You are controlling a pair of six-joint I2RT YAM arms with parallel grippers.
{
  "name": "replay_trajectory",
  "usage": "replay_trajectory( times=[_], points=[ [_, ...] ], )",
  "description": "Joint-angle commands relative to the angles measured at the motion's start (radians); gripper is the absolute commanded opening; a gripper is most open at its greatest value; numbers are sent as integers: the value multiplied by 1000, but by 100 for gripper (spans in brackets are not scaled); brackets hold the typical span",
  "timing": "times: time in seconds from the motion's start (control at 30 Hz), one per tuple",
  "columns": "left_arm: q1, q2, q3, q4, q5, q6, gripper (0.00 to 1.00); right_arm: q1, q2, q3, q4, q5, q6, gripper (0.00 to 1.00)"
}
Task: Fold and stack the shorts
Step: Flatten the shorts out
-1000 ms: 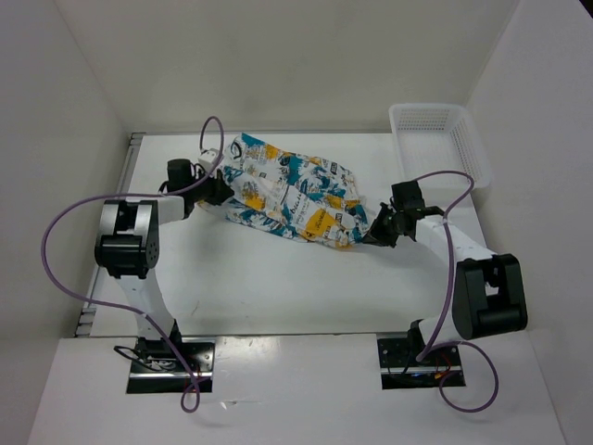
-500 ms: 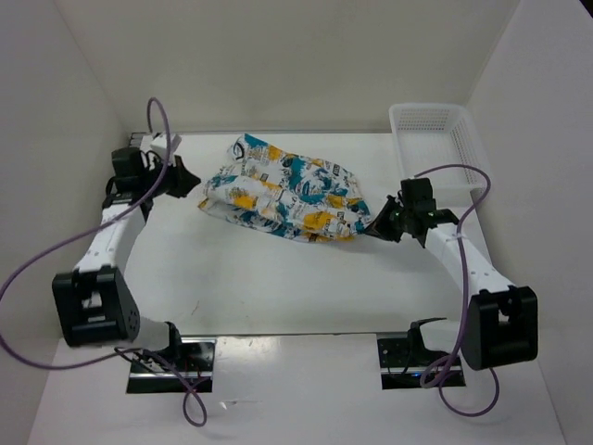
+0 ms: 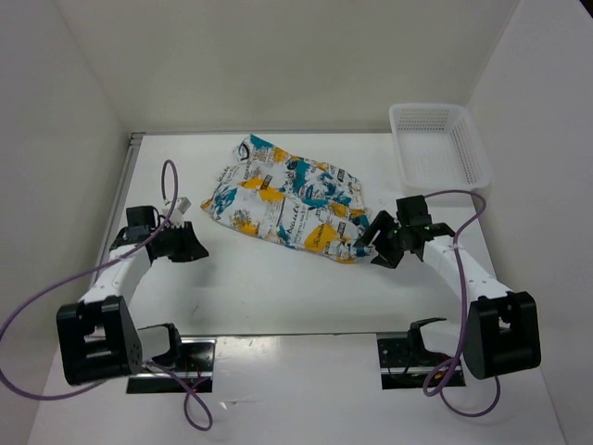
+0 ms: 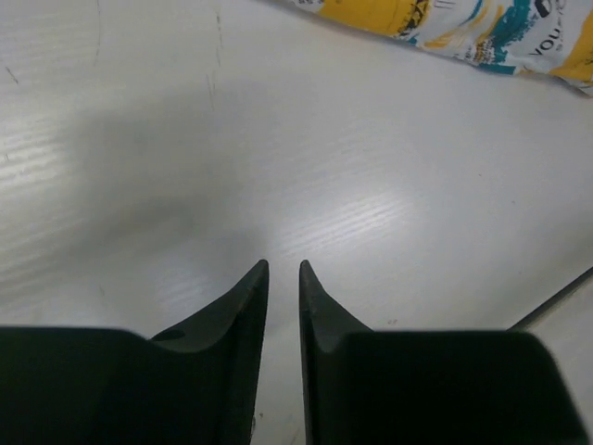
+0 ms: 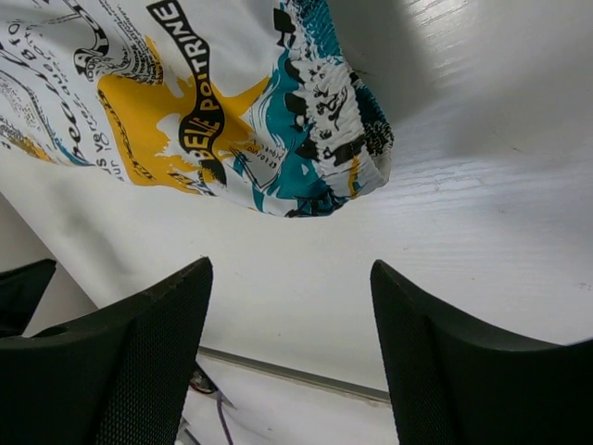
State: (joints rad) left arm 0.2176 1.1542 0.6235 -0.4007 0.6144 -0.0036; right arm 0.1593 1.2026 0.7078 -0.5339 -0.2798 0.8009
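The shorts [image 3: 287, 199], white cloth printed with teal and orange patches, lie in a folded bundle at the middle back of the table. My left gripper [image 3: 195, 248] rests low over bare table to their left, well apart from them. In the left wrist view its fingers [image 4: 283, 269] stand a narrow gap apart with nothing between, and the shorts' edge [image 4: 463, 32] shows at the top. My right gripper [image 3: 373, 248] sits just off the shorts' near right corner. Its jaws [image 5: 292, 273] are wide open and empty, with the gathered waistband corner of the shorts [image 5: 315, 139] just beyond the tips.
A white mesh basket [image 3: 475, 148] stands at the back right corner. White walls close in the table on the left, back and right. Purple cables loop from both arms near the front edge.
Both grippers have opened and the right one has let go of the shorts' corner. The left arm swung from the back left down to the near left.
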Motion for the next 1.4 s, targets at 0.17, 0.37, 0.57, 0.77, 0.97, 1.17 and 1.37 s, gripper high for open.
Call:
replay_trajectory(
  times=[0.17,0.37,0.57,0.77,0.97,1.17,1.37],
  points=[
    [-98,341,153,359,27,4,59,8,31,8,49,19,12,75],
    [-130,464,174,526,27,4,68,8,2,27,40,30,-16,75],
    [-139,604,174,684,53,4,64,8,-20,18,40,30,-16,75],
    [-149,622,162,784,53,4,61,8,-20,18,31,30,-16,75],
    [-149,633,196,726,22,4,36,8,-20,18,31,30,-16,75],
    [-149,580,240,567,-45,4,0,8,-20,18,31,30,-16,75],
    [-138,344,266,322,-105,4,0,8,-20,18,31,30,-16,75]
  ],
)
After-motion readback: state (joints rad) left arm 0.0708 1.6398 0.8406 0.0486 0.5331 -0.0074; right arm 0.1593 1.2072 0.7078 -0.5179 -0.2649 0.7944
